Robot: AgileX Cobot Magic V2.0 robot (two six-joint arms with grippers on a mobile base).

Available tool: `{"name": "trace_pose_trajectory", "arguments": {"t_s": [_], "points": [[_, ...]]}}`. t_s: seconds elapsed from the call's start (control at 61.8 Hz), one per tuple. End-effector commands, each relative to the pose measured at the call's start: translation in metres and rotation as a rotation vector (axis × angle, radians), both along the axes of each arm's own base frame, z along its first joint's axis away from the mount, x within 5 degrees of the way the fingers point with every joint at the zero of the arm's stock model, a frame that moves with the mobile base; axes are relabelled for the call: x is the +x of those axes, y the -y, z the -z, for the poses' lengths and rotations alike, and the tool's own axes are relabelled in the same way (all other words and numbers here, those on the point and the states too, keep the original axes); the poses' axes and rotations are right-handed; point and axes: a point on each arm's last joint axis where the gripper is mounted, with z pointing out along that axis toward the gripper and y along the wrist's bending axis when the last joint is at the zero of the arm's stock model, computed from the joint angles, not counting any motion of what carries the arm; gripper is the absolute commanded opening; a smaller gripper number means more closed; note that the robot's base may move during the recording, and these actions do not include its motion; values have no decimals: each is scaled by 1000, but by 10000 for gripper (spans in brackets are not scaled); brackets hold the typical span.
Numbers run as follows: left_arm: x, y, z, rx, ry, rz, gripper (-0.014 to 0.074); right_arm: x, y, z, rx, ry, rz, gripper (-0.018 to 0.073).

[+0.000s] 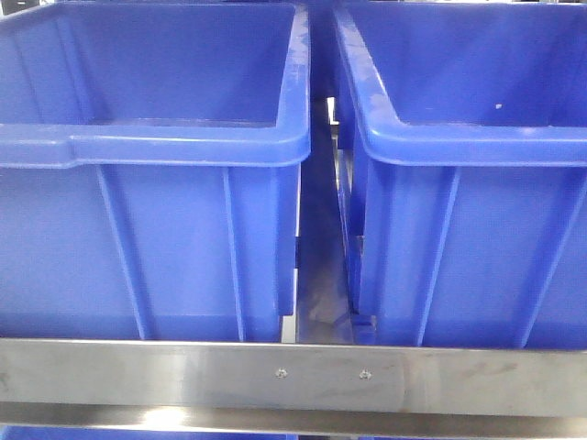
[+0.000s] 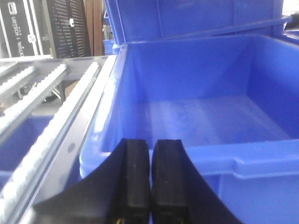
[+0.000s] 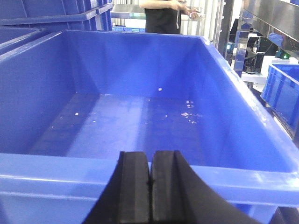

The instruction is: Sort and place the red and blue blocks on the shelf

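No red or blue block in sight and nothing pinched by either gripper, left (image 2: 150,186) and right (image 3: 150,189) both pressed together just short of bin rims (image 2: 224,161) (image 3: 60,165) ahead; best to find the blocks first, beyond shelf rail (image 1: 183,376).

**Item Count at Shelf Front**

Large blue bins: two in the front view, the left bin (image 1: 151,147) and the right bin (image 1: 468,137), side by side with a narrow gap between.

Steel front rail (image 1: 183,376) of the shelf: one, near edge, below both bins.

Screws in that rail: two, the left screw (image 1: 282,373) and the right screw (image 1: 365,374) (near its middle).

Grippers: two, the left gripper (image 2: 150,177) and the right gripper (image 3: 150,186), one per wrist view.
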Motion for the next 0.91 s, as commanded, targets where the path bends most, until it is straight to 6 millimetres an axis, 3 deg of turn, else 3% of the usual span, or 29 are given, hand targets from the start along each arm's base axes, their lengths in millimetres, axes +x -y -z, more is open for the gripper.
{"name": "trace_pose_trajectory", "arguments": {"t_s": [0.0,0.89], "points": [[1,0,12,-18,-6,-4,123,-5,1,-18,1,137,12,49],[0,0,11,-22,11,-4,123,-5,1,-17,1,136,12,49]]}}
